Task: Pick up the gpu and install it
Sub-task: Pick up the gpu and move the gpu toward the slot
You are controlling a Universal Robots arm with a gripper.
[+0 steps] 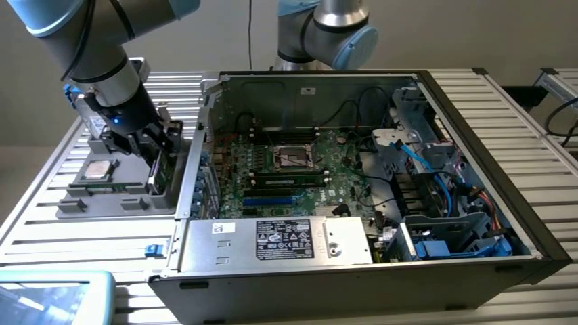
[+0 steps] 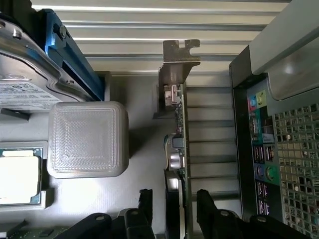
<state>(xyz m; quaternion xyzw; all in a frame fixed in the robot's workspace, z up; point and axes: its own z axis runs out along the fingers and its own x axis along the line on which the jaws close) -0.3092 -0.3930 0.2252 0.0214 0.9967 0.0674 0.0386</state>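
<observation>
We have the pincer (image 2: 174, 195) straddling the upright gpu (image 2: 179, 134) in its tray (image 2: 142, 159), jaws apart, nothing gripped; lift and install remain.

The arm (image 1: 86, 51) is built of round grey metal tubes and fat joints closed with light blue caps (image 1: 357, 40), and a black cable (image 1: 89, 30) runs along its side. Its wrist end is a black housing with a small blue light (image 1: 118, 122) glowing on it, and below that sits a black gripper (image 1: 156, 154). In the wrist view the two fingers (image 2: 145, 206) are matt black, blocky and straight-sided, with dark round-headed screws (image 2: 222, 214) set in their bases.
</observation>
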